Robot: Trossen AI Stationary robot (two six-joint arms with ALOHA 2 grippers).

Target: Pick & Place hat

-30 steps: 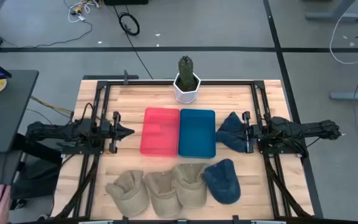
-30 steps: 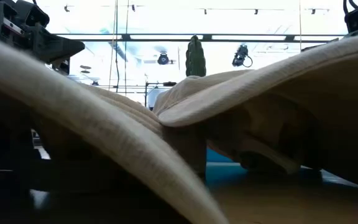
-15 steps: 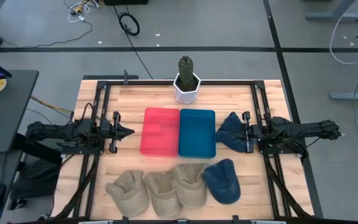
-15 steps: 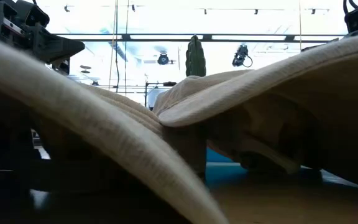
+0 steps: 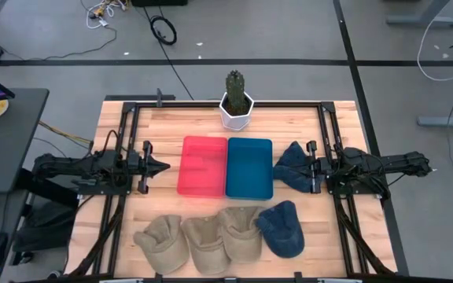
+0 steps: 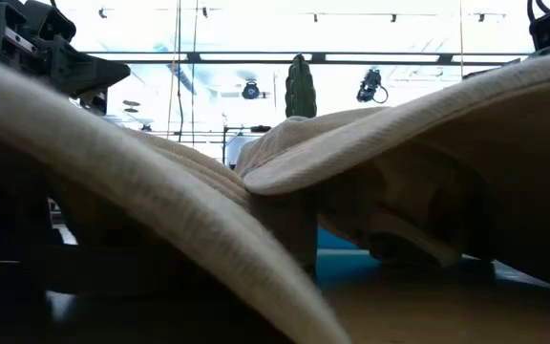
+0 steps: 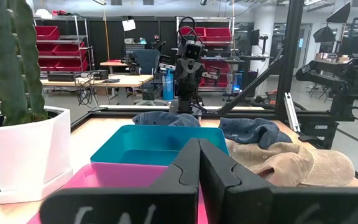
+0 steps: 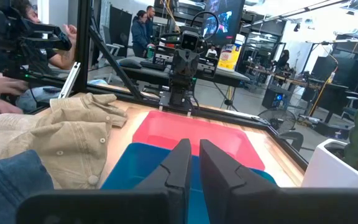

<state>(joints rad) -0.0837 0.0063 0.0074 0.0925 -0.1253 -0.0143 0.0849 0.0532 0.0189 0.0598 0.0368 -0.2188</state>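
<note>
Three tan hats [image 5: 205,240] and a blue denim hat [image 5: 282,228] lie in a row along the table's near edge. A second blue hat [image 5: 292,165] lies right of the blue tray [image 5: 249,167], which sits beside the red tray [image 5: 203,165]. My left gripper [image 5: 160,166] is shut and empty, left of the red tray. My right gripper [image 5: 308,168] is shut with nothing between its fingers [image 8: 191,155], and it stands over the second blue hat's right edge [image 8: 11,180]. Tan hats [image 6: 351,143] fill the low view.
A white pot with a cactus [image 5: 236,104] stands at the table's far edge behind the trays. Black rails [image 5: 124,157] run along both sides of the table. A person's hands [image 8: 5,81] show beyond the table in the right wrist view.
</note>
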